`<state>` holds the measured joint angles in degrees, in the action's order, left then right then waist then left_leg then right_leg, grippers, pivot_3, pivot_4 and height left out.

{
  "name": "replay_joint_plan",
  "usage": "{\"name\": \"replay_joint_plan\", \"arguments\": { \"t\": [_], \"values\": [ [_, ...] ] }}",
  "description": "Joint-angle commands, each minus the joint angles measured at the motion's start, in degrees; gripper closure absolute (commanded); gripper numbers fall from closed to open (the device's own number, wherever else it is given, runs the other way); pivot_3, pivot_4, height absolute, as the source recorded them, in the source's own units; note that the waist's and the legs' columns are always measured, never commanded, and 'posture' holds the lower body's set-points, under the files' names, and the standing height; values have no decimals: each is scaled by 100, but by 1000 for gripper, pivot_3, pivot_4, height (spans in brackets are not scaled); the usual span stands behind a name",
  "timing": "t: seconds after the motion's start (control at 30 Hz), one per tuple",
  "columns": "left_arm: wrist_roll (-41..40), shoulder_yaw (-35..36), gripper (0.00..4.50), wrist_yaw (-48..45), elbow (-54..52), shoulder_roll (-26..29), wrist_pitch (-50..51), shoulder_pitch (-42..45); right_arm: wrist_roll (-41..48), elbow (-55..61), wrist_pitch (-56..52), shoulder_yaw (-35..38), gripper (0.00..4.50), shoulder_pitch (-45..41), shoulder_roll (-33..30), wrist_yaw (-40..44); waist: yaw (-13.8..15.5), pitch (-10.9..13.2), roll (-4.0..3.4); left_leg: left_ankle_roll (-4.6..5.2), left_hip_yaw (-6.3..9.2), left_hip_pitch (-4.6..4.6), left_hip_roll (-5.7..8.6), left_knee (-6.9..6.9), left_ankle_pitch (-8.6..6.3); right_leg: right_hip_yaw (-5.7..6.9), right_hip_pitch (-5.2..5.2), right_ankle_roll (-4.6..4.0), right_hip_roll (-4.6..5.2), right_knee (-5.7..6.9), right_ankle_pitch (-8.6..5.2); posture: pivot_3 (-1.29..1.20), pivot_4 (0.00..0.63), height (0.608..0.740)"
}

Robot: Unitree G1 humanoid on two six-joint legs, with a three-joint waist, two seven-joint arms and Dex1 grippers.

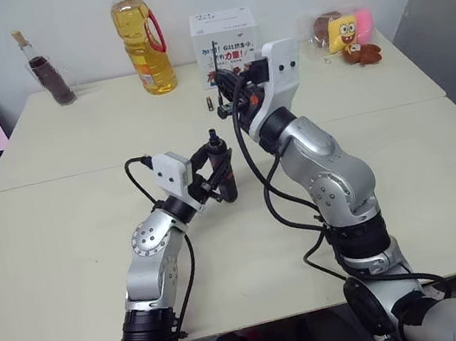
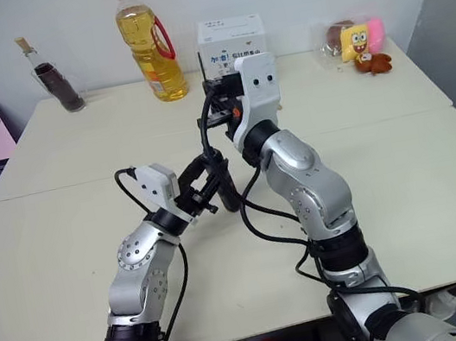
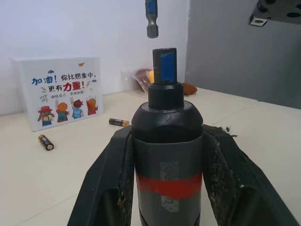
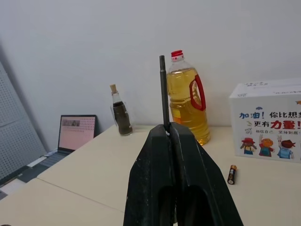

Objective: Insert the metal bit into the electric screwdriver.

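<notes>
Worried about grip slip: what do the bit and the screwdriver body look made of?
The metal bit looks like bare grey steel, thin with a dull sheen. The electric screwdriver looks like matte black plastic, with a red band; possibly rubberised, hard to tell.

Left tool (image 3: 164,179) clamped low, right tool (image 4: 170,136) pinched shut (raised above)

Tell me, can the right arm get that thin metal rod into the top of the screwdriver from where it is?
Probably yes: the metal bit, pinched in the right gripper, hangs just above the electric screwdriver held upright by the left gripper, with nothing between them.
</notes>
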<state>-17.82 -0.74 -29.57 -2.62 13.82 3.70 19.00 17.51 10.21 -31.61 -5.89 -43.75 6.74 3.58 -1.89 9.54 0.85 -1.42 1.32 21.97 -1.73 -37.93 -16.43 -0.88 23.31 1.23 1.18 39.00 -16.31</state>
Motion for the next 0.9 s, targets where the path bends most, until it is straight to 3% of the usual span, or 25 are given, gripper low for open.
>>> {"name": "replay_joint_plan", "arguments": {
  "t": [0.03, 0.9],
  "values": [
    [240, 95, 2838, 234, 284, 72, 172, -41, -88, 198, 140, -98, 4480, -19, 71, 27, -7, 0, 0, 0, 0, 0, 0, 0, 0, -1, 0, 0, 0, 0, 0, 0, 150, 740],
    [335, -8, 2838, 284, 472, 149, 270, 184, 43, 436, -210, -256, 4480, 128, 159, 200, -15, -1, 1, 0, 1, -7, 0, 1, 0, 1, -3, -1, -4, 2, 0, 0, 150, 740]
  ]
}}
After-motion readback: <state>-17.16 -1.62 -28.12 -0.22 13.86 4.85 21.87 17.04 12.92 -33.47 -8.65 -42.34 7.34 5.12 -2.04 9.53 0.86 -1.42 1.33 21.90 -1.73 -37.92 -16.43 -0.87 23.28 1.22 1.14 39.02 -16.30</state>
